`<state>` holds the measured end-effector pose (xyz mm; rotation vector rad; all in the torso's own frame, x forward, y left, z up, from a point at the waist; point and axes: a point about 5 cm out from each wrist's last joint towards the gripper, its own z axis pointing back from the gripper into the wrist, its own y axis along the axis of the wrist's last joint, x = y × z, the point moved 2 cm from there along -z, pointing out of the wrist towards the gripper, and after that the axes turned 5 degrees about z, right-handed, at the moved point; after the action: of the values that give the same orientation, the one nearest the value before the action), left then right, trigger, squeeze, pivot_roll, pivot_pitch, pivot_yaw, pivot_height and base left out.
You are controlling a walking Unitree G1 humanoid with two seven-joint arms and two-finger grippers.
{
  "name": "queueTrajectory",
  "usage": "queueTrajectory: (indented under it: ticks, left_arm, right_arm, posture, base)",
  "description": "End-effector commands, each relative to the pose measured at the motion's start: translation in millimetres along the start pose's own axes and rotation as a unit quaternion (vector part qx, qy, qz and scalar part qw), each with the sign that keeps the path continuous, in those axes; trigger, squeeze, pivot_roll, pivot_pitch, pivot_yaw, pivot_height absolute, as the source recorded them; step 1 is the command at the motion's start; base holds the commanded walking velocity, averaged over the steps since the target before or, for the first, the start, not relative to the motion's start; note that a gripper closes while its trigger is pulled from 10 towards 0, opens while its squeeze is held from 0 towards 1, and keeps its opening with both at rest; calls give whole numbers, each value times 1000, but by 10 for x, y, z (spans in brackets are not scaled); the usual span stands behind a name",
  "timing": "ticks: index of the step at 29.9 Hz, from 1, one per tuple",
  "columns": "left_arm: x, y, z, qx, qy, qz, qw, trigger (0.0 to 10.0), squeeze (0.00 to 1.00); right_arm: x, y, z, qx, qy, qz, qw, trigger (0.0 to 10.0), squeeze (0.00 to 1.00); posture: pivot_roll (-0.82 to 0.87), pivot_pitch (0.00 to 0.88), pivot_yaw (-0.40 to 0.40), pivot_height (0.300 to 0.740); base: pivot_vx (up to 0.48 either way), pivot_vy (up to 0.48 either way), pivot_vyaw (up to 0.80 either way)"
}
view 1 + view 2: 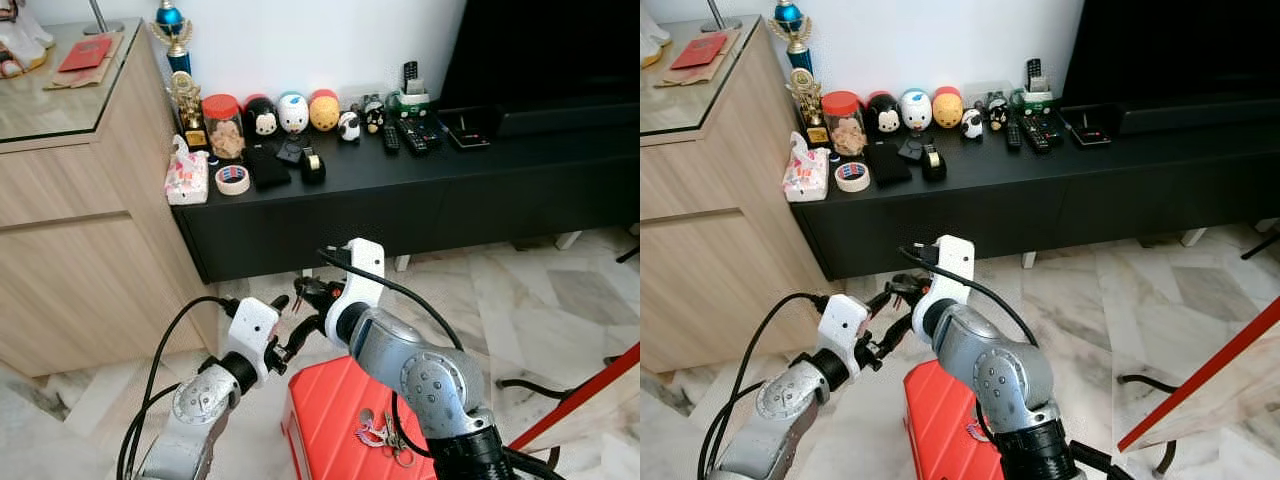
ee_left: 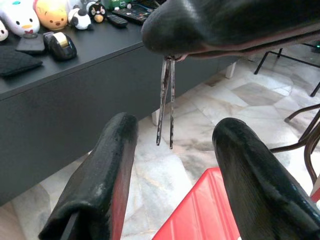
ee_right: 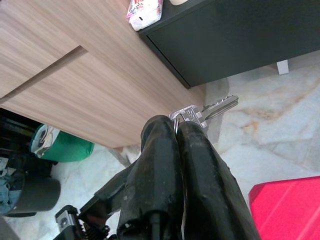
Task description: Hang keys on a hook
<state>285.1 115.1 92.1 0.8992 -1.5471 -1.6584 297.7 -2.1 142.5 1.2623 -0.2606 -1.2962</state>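
Hovered over the red box edge, keyring lying there; right gripper pinched together on keys; left gripper spread just beneath them; open marble floor before the black cabinet.

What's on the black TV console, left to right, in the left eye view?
Tissue pack → tape roll → black Tsum toy → white toy → yellow toy → remotes.
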Motion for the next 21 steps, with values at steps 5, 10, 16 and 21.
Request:
queueTrajectory:
  ticks: [5,10,16,21]
  left_arm:
    - [-30,-17,-1,-1,5,0,1000,10000,0]
    - [-30,-17,-1,-1,5,0,1000,10000,0]
    - [-30,-17,-1,-1,5,0,1000,10000,0]
    - [-30,-17,-1,-1,5,0,1000,10000,0]
  right_arm:
    - [-734,-91,-47,-6,102,-77,992,10000,0]
    - [-734,-91,-47,-6,102,-77,992,10000,0]
    - [-734,-91,-47,-6,102,-77,992,10000,0]
    - [-734,-91,-47,-6,102,-77,992,10000,0]
  posture:
    - [88,74,-41,723]
    - [88,74,-41,723]
    - [88,74,-41,723]
    - [88,74,-41,723]
  base:
    - [0,0,0]
    - [0,0,0]
    - [0,0,0]
    - [0,0,0]
